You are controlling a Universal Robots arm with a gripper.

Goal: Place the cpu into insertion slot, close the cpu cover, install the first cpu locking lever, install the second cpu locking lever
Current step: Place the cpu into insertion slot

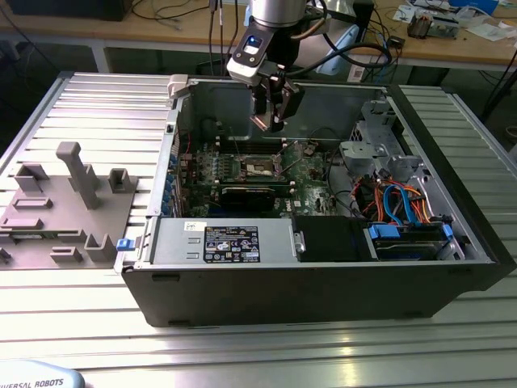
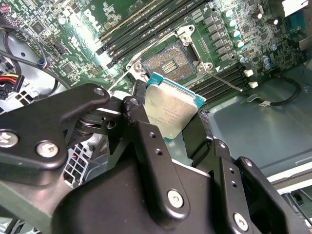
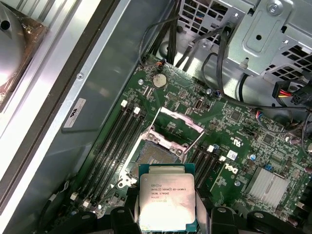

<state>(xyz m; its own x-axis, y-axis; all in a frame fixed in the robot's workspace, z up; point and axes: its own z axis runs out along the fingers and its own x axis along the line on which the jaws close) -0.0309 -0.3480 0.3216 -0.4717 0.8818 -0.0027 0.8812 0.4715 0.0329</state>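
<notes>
Gripping the cpu (image 2: 170,109) by two opposite edges, the pincer (image 2: 168,117) is clamping shut on the chip, with one black finger (image 2: 146,141) pressing on each side. In the first wrist view the cpu (image 3: 167,202) is showing its silvery-grey metal top and is hanging in the air over the green motherboard (image 3: 243,146). It is hovering close by the insertion slot (image 3: 153,158), near one edge of it, and is not seated. The slot is lying bare, with its dark contact field showing inside the silvery rim. The cpu cover (image 3: 181,119) is standing swung open along the edge of the slot away from the cpu, with green board showing through its square window. A thin locking lever (image 2: 222,79) is sticking out loose beside the slot. Long black memory slots (image 3: 119,141) are running along both sides of the socket.

In the exterior view the pincer (image 1: 271,121) is reaching down into an open computer case (image 1: 283,291), above the insertion slot (image 1: 260,167). The case is lying on its side on the ribbed metal tabletop (image 1: 242,347), toward the edge at the exterior view's right. A grey plastic fixture (image 1: 65,202) is sitting near the tabletop's edge at the exterior view's left, well apart from the pincer.
</notes>
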